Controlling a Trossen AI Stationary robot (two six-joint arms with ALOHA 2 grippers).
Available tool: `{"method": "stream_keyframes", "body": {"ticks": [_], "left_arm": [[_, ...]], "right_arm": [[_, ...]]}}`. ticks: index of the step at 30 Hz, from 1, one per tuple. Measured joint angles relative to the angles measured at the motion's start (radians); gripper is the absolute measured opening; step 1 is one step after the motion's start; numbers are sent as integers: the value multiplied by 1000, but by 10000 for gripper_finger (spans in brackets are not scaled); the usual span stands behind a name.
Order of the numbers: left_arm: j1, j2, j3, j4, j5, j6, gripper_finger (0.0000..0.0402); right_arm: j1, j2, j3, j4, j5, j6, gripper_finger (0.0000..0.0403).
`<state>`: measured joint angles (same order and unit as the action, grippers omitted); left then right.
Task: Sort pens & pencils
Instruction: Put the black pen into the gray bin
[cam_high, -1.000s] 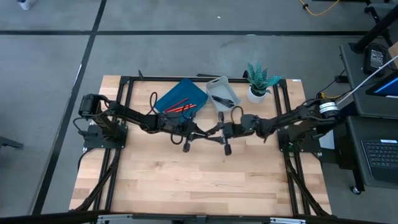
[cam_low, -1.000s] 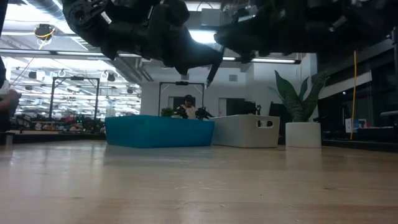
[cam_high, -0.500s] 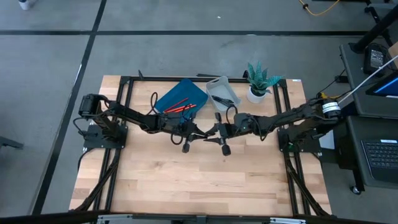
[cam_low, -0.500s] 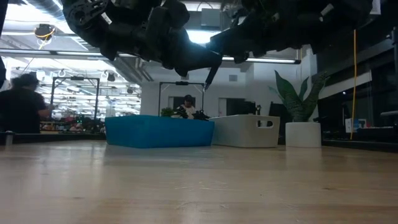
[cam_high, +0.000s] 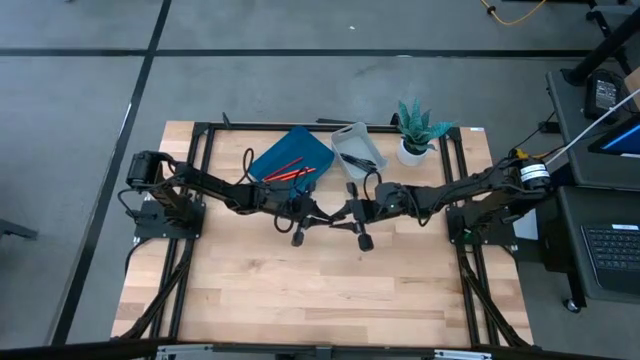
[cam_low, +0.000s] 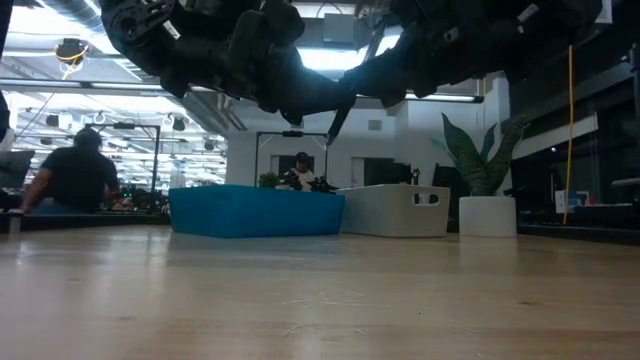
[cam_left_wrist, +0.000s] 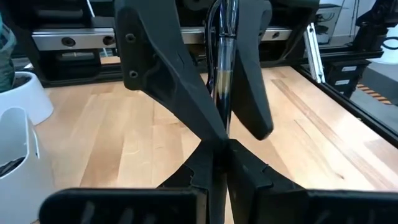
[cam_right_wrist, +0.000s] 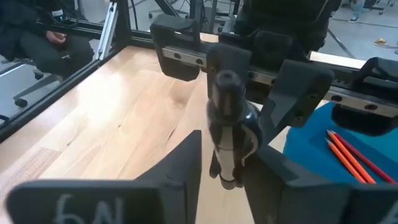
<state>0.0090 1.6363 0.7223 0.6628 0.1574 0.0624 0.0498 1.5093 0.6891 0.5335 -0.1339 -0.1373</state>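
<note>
My left gripper (cam_left_wrist: 219, 146) is pressed together on a black pen (cam_left_wrist: 222, 68), which stands up out of its tips. My right gripper (cam_right_wrist: 219, 165) meets it there, its fingers (cam_right_wrist: 180, 165) spread on either side of the same pen, not yet closed on it. Both hang above the wood just in front of the white bin (cam_high: 356, 150). That bin holds dark pens (cam_high: 361, 160). The blue tray (cam_high: 291, 160), touching the white bin's left side, holds the red and orange pencils (cam_high: 290, 170).
</note>
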Motion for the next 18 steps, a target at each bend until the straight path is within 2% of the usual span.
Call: {"method": "stream_keyframes", "body": {"ticks": [7,13,18], "left_arm": [[0,0,0,-2,19,-8,20],[0,0,0,-2,15,-8,26],[0,0,0,-1,-17,-6,79]], "right_arm": [[-8,-1,0,-10,2,-7,41],[-19,-1,1,-17,-2,-4,41],[-21,-1,1,-24,-1,-17,41]]}}
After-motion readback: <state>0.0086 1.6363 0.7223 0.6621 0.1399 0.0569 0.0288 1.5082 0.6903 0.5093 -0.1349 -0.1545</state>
